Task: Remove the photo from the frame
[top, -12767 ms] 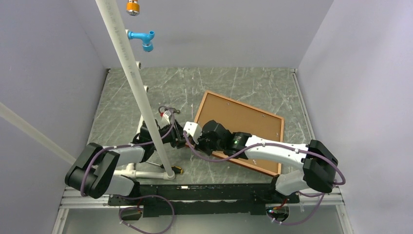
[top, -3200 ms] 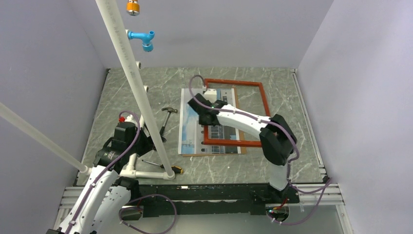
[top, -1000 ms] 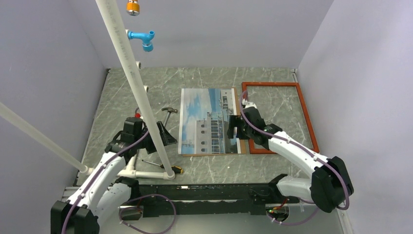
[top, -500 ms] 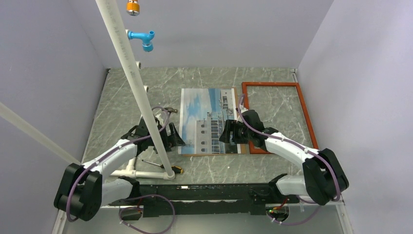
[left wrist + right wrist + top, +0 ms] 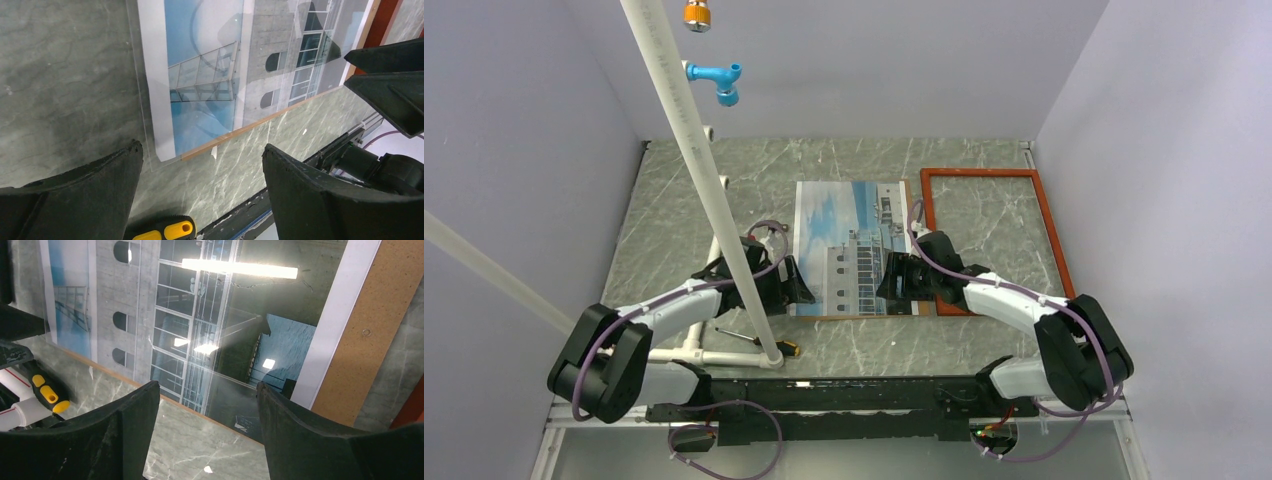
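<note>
Both my left hand and right hand, spread wide and empty, have swung in over the near edge of the photo, which lies face up on the counter beside the emptied frame, so removal looks finished.

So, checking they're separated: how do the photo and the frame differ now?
The photo is a solid print of a building on brown board; the frame is an empty reddish-brown border with table showing through. The photo lies left, the frame right. Both lie flat, side by side.
</note>
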### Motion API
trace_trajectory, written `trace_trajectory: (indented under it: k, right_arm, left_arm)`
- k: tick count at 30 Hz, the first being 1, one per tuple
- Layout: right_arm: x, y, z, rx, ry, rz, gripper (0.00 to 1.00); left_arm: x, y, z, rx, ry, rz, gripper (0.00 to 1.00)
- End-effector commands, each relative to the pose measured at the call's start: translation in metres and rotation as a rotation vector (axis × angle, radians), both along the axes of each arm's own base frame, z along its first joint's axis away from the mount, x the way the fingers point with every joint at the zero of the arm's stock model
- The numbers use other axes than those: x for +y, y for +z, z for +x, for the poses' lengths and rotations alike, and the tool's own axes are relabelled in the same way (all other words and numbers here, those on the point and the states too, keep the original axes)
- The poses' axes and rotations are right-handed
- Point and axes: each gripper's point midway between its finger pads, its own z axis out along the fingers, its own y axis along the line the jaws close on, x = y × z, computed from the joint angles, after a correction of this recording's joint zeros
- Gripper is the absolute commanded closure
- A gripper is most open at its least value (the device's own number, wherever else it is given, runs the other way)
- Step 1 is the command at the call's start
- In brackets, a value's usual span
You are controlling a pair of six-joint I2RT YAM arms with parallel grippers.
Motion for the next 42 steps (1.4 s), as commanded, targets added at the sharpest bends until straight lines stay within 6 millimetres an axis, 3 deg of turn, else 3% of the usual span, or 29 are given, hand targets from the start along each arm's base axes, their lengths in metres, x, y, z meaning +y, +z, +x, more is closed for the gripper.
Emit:
trace_trajectory:
  k: [1, 23, 26, 33, 35, 42]
  right_arm:
    - [0.005, 0.003, 0.009, -0.04, 0.003, 0.023, 0.28]
    - [0.01, 0.0, 0.005, -0.018, 0.021, 0.045, 0.28]
    - [0.013, 0.001, 0.005, -0.022, 0.038, 0.056, 0.26]
    - [0.018, 0.004, 0.002, -0.042, 0.079, 0.058, 0.14]
    - [0.018, 0.003, 0.001, -0.044, 0.083, 0.059, 0.14]
    - [0.025, 0.001, -0.006, -0.033, 0.114, 0.06, 0.13]
  left_arm:
    - [-0.009, 0.015, 0.013, -0.064, 0.007, -0.03, 0.09]
    - [-0.017, 0.061, 0.015, -0.136, 0.023, -0.109, 0.1]
    - [-0.021, 0.062, 0.015, -0.129, 0.021, -0.134, 0.14]
    - [-0.018, 0.063, 0.016, -0.128, 0.065, -0.148, 0.36]
    - [-0.016, 0.065, 0.017, -0.138, 0.088, -0.147, 0.43]
    - [-0.017, 0.069, 0.021, -0.149, 0.119, -0.176, 0.52]
